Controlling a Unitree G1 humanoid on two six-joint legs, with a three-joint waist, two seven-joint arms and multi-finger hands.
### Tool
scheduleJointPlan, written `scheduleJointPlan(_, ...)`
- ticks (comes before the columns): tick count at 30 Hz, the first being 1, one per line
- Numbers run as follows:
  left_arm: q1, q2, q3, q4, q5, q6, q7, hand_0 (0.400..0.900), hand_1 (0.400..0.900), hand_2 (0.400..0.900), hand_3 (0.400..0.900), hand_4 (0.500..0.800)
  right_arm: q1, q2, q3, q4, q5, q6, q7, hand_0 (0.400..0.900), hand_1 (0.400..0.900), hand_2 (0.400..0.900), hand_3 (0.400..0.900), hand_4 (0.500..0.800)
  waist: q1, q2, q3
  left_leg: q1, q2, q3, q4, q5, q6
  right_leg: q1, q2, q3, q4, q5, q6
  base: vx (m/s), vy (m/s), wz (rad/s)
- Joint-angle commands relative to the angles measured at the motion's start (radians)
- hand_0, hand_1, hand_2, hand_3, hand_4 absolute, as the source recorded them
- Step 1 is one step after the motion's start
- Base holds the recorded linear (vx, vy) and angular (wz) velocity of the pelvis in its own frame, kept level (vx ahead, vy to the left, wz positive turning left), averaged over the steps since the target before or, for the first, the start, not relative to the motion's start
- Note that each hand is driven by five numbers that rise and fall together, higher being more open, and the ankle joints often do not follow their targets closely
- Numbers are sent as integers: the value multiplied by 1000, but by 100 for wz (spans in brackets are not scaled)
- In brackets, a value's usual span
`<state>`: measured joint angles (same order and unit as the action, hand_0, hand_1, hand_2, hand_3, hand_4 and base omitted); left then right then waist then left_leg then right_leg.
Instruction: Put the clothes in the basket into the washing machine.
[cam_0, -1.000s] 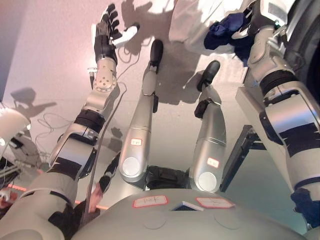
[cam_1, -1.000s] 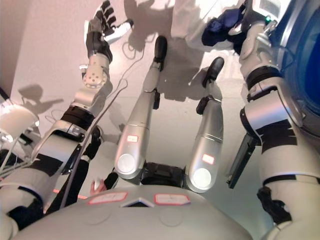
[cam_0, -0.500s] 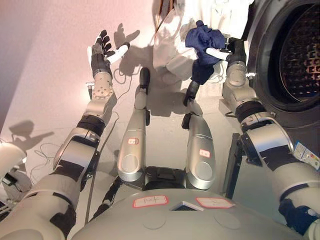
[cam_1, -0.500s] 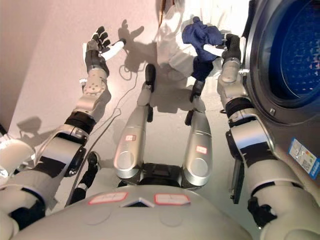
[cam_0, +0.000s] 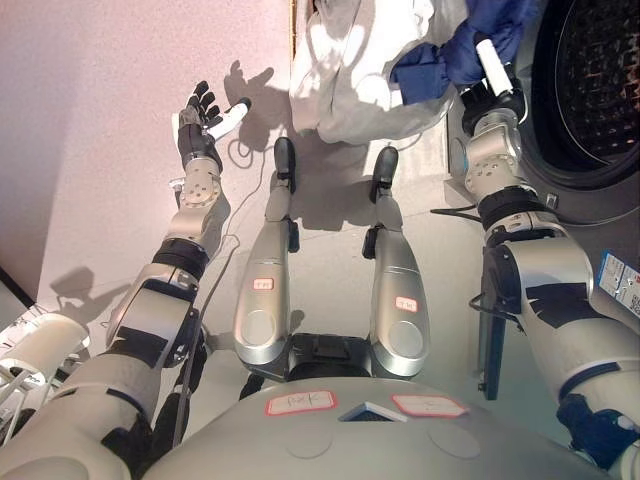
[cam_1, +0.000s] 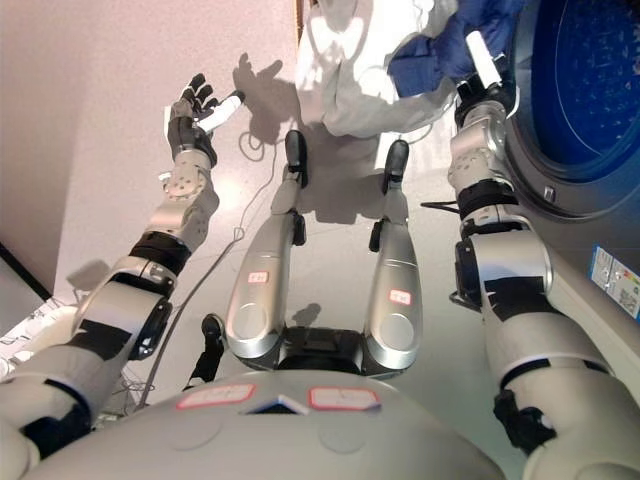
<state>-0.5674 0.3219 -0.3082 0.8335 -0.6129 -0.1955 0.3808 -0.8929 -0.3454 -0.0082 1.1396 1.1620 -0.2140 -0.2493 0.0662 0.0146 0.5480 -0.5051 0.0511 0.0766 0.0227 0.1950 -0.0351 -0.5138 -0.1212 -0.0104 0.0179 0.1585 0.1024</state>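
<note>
On pale floor (cam_0: 130, 120), washing machine (cam_0: 600, 90) at right.

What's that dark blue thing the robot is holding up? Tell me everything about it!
It is a dark blue piece of soft cloth, crumpled and hanging in loose folds. The robot's right hand grips it and holds it up in the air, right beside the round opening of the washing machine. It shows in front of a white cloth laundry basket. Its top runs out of view, so what garment it is cannot be told.

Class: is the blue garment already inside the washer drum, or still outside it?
Outside. The right hand grips the blue garment beside the drum opening, above the white laundry basket.
</note>
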Motion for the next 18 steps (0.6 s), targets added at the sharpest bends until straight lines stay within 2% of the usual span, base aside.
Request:
scheduleJointPlan(1, 46, -12, 49, -28, -20, -43, -4, 900, 900, 900, 900, 800, -46, -58, -54, -23, 136, -110, 30, 400, 400, 400, 400, 500, 8, 51, -65, -40, 15, -64, 56, -42, -72, 33, -75, -18, 124, -53, 71, 46, 28, -19)
scheduleJointPlan(6, 55, -23, 35, -36, -25, -38, -3, 900, 900, 900, 900, 800, -65, -51, -119, -26, 239, -157, 24, 400, 400, 400, 400, 500, 1, 65, -74, -35, 15, -51, 47, -37, -72, 27, -77, -8, 116, -42, 73, 2, 34, -11)
scheduleJointPlan(11, 53, -34, 18, -28, -25, -31, 3, 900, 900, 900, 900, 800, -101, -80, -207, -3, 340, -213, -5, 400, 400, 400, 400, 500, -9, 80, -90, -35, 12, -45, 36, -38, -77, 30, -84, -4, 106, -44, 74, 2, 6, -1)
scheduleJointPlan(18, 41, -21, 1, -44, -25, -30, 13, 900, 900, 900, 900, 800, -199, -208, -271, 70, 411, -245, -63, 400, 400, 400, 400, 500, -3, 105, -108, -43, 0, -45, 14, -29, -84, 20, -96, -3, 102, -40, 79, 16, 11, 8)
